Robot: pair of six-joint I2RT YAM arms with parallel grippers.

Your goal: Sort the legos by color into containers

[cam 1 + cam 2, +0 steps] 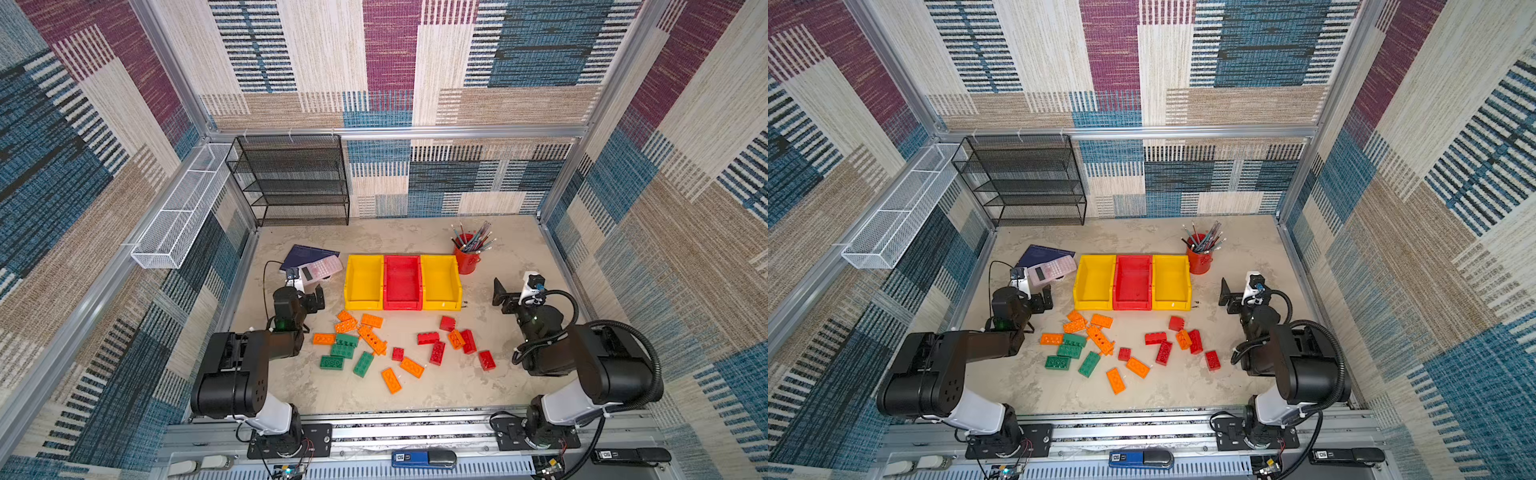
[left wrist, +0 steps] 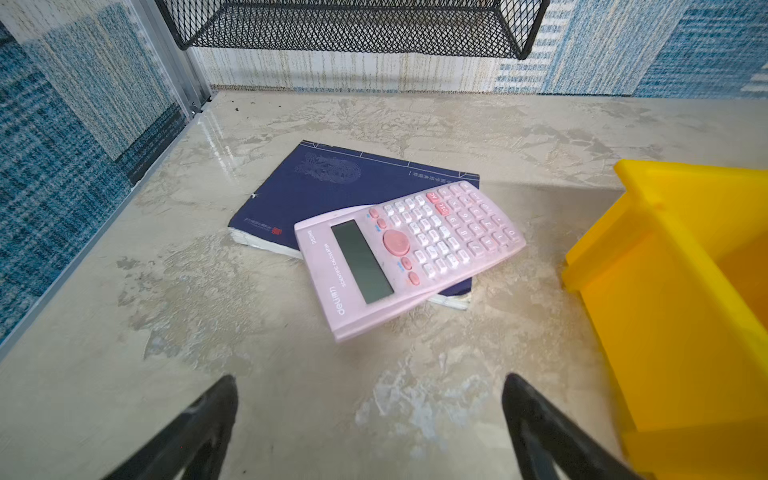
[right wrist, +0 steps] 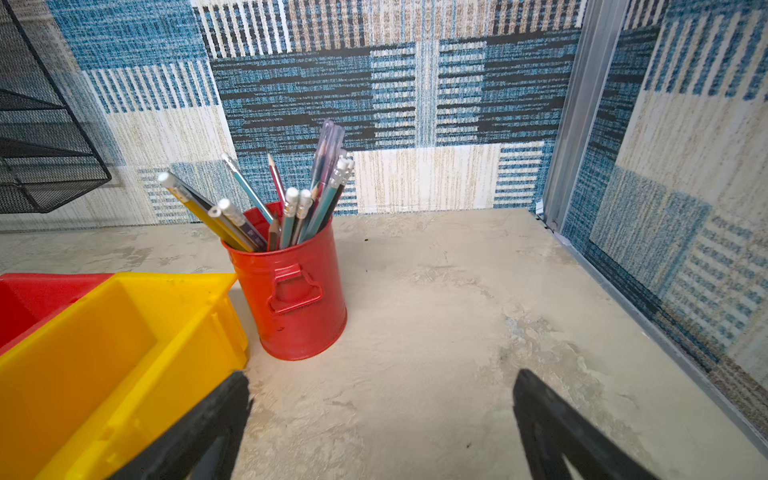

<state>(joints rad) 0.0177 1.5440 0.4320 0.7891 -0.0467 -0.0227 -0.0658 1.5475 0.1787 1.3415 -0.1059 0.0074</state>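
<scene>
The legos lie loose on the table in front of the containers in both top views: orange bricks (image 1: 371, 320) and green bricks (image 1: 331, 363) to the left, red bricks (image 1: 486, 360) to the right. A yellow bin (image 1: 363, 282), a red bin (image 1: 402, 282) and a second yellow bin (image 1: 440, 282) stand side by side, all empty. My left gripper (image 1: 309, 295) hovers open left of the bins, over bare table (image 2: 369, 382). Right of the bins, my right gripper (image 1: 513, 297) is open and holds nothing (image 3: 382, 376). No legos show in either wrist view.
A pink calculator (image 2: 407, 253) rests on a blue book (image 2: 316, 187) just beyond the left gripper. A red pencil cup (image 3: 295, 291) stands by the right yellow bin (image 3: 166, 279). A black mesh shelf (image 1: 291, 183) and a white wire basket (image 1: 183, 208) line the back left.
</scene>
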